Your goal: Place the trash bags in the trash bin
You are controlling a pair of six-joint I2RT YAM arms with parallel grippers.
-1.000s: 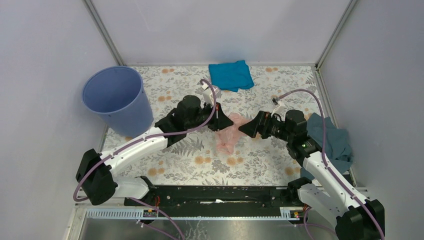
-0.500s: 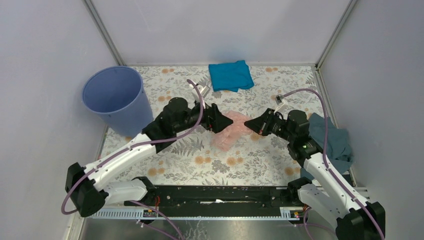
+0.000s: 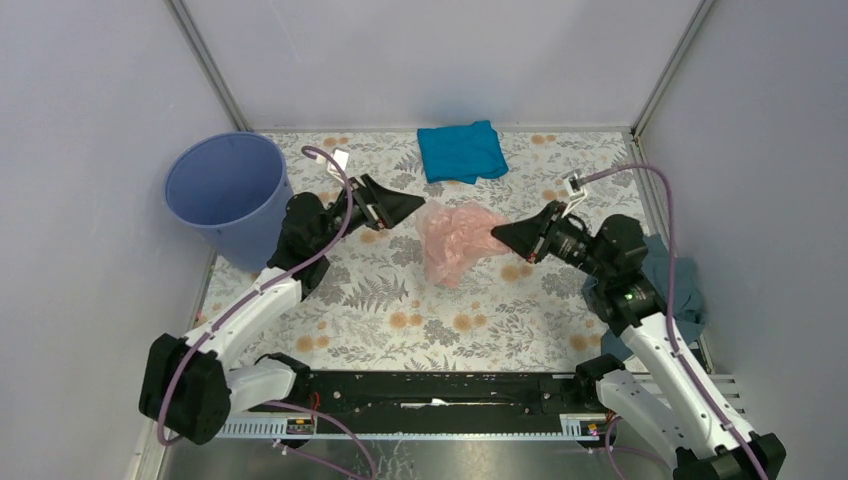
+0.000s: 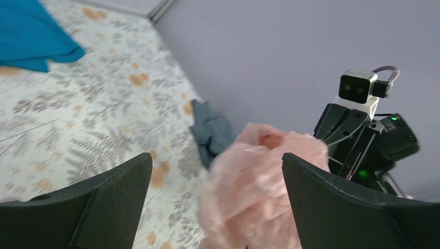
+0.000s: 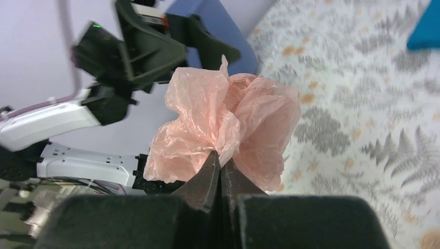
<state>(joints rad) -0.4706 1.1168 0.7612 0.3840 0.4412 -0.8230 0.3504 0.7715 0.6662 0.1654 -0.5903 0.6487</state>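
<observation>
- 1 trash bag: pale pink, filmy, crumpled into a loose bunch. It is at mid-table between the 2 grippers, hanging from the right one. Whether its lower end touches the table cannot be told.
- 1 right gripper: jaws closed to a tight pinch on a fold of the trash bag. The film billows out above and to both sides of the tips.
- 1 left gripper: jaws spread wide with nothing between them. It points at the trash bag from the left, tips just beside its upper edge; contact cannot be told.
- 1 trash bin: lavender-blue, round, upright, mouth open. It stands at the far-left corner, well apart from the trash bag, with the left arm just beside it.
- 1 bright blue cloth: folded, lying flat at the far edge, centre.
- 1 grey-blue cloth: rumpled, at the right edge, partly hidden by the right arm.
- 1 table: covered in a fern-and-flower print.
</observation>
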